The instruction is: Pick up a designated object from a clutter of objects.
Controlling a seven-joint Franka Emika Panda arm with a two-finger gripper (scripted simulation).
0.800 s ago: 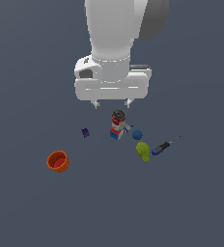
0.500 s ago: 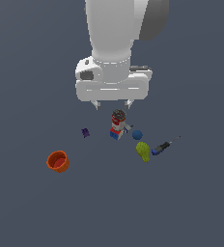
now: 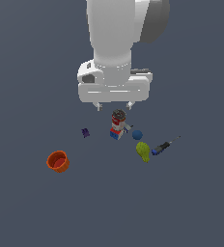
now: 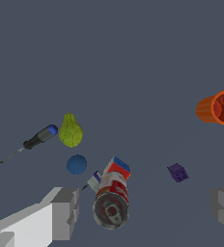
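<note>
Compared with the two earlier exterior pictures, nothing on the floor has shifted and the gripper [image 3: 114,104] hangs slightly lower over the red-and-white can [image 3: 117,120], so the arm has been slowly descending rather than holding its pose, and I judge the pick not yet begun. Its fingers [image 4: 65,212] stand wide apart and hold nothing, with the can [image 4: 111,202] between them in the wrist view. Which object is designated the pictures do not say (the can under the jaws is my guess). Taking the can as landmark: one multicolour puzzle cube [image 3: 115,134] touches it, one blue ball [image 3: 137,134] lies just beside it, one yellow-green pear [image 3: 143,151] and one blue-handled screwdriver [image 3: 165,145] lie beyond the ball, one tiny purple piece [image 3: 85,132] sits near its other side, and one orange cup [image 3: 58,161] lies well apart.
</note>
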